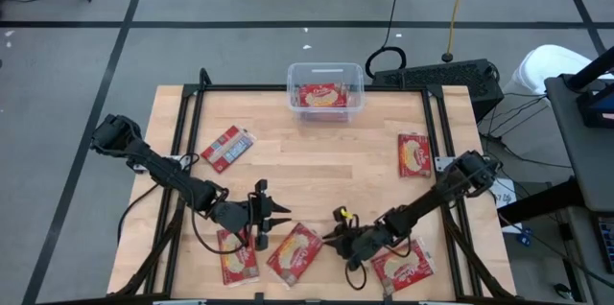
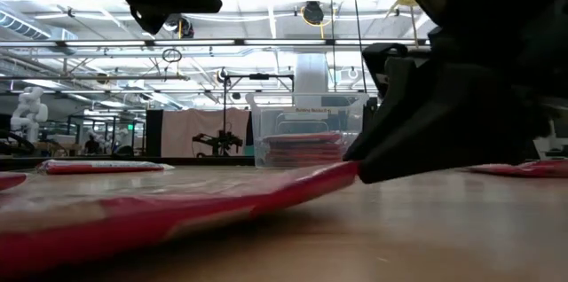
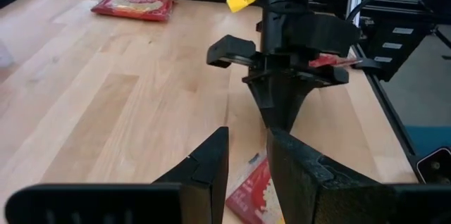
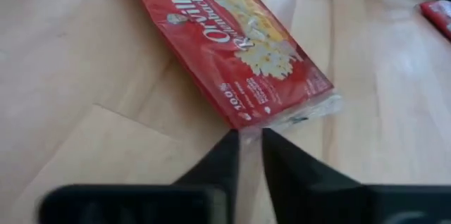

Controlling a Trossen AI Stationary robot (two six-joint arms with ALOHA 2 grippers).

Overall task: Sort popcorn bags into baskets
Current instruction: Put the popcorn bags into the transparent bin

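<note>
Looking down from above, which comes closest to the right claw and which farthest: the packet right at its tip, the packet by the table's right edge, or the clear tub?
From the right claw:
1. Packet at its tip, front middle.
2. Packet by the right edge, mid-table.
3. Clear tub, back middle, with a packet inside.

I see a wooden worktop (image 1: 317, 156) with a black frame around it. A clear tub (image 1: 326, 89) sits at the far edge, in the middle, with a popcorn bag inside. One bag (image 1: 227, 148) lies on the left side, turned over so I see its grey panels. One bag (image 1: 414, 154) lies flat near the right edge. Three more lie along the near edge: one on the left (image 1: 238, 258), one in the middle (image 1: 295, 252), tilted, and one on the right (image 1: 403, 269). The bags lie apart from each other.
</note>
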